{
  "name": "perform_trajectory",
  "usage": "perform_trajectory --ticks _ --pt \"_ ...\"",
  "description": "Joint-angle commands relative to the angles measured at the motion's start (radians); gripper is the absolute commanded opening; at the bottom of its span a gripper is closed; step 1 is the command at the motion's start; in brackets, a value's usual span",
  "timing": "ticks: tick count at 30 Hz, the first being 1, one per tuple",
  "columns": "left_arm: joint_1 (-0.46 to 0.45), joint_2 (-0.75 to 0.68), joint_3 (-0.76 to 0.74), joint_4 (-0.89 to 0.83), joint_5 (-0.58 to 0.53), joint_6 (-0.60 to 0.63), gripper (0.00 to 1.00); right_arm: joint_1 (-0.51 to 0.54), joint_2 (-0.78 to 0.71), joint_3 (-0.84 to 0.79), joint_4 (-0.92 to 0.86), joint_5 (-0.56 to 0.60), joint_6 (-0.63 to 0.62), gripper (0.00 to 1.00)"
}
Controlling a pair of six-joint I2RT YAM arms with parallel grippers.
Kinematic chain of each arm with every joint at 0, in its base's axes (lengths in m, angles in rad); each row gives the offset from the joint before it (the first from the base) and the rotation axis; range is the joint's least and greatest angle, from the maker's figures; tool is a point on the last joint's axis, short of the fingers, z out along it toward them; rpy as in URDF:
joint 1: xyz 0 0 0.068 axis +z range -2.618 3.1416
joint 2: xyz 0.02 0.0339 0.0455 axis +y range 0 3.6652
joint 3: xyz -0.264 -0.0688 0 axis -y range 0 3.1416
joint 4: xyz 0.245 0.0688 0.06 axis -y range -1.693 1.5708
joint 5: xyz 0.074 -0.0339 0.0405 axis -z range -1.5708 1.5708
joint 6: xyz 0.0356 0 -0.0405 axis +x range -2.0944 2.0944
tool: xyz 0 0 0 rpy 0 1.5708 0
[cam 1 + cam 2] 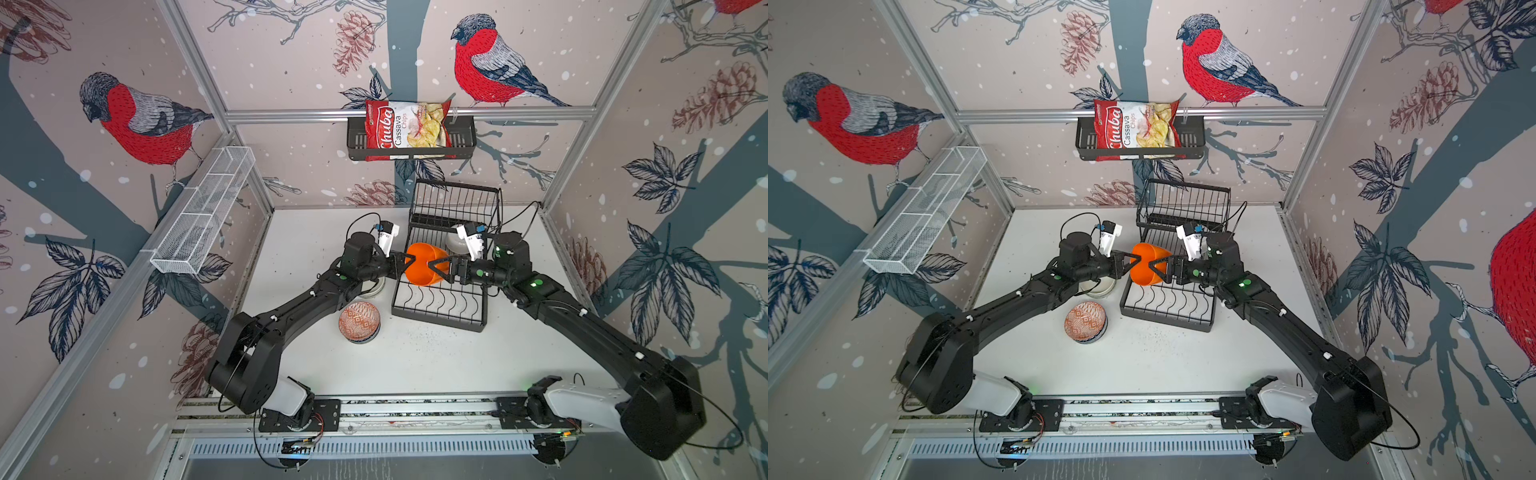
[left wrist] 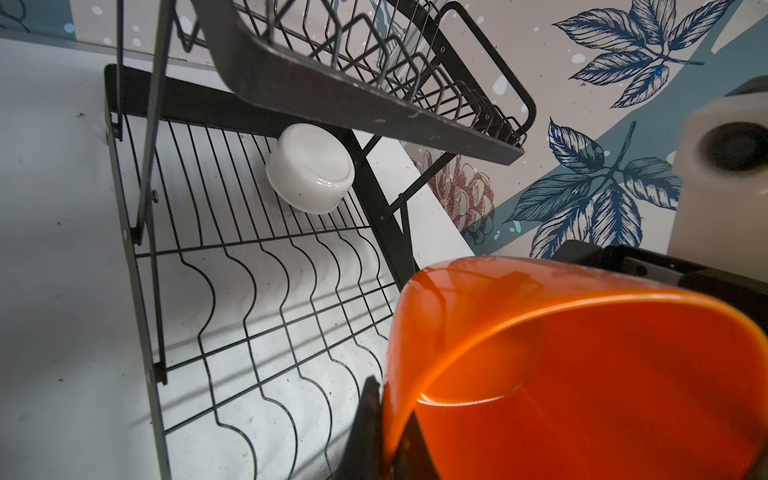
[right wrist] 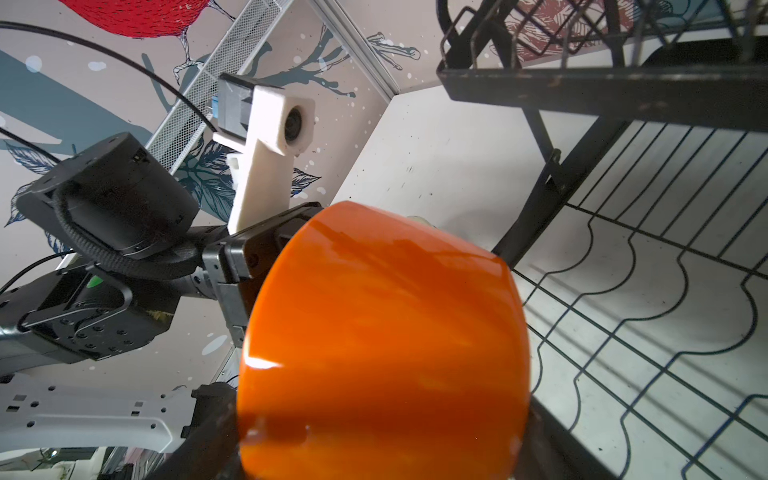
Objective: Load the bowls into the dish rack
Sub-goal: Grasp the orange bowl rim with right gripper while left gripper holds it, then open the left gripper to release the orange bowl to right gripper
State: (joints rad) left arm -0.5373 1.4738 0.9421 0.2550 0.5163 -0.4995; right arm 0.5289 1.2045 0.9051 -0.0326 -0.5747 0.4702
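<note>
One orange bowl (image 1: pixel 423 266), left end effector (image 1: pixel 410 260) pinching rim.

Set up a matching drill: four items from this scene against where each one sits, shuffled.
1 orange bowl
2 white bowl
3 patterned bowl
4 cassava chips bag

A in the black wall basket
B upside down in the dish rack
C stacked on a blue bowl on the table
D held above the rack

Pairs: 1-D, 2-B, 3-C, 4-A
</note>
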Motion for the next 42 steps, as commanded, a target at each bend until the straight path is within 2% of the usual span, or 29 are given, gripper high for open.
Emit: perform_trajectory --ticks 1,9,20,26,42 --pt "0.003 -0.001 0.001 0.073 0.021 -0.006 0.0 0.008 0.001 0.011 0.025 -0.029 -0.012 0.82" --pt "0.003 -0.001 0.001 0.073 0.02 -0.001 0.0 0.013 0.01 0.017 0.025 -0.03 -0.014 0.78" --pt "0.003 0.008 0.005 0.073 0.033 -0.001 0.18 0.013 0.02 0.011 0.02 -0.008 -0.03 0.77" --pt "0.002 0.01 0.006 0.076 0.038 -0.002 0.24 0.013 0.02 0.011 0.015 0.008 -0.034 0.76" --pt "0.003 0.017 0.008 0.055 0.026 0.002 0.32 0.012 0.027 0.001 0.007 0.042 -0.05 0.76"
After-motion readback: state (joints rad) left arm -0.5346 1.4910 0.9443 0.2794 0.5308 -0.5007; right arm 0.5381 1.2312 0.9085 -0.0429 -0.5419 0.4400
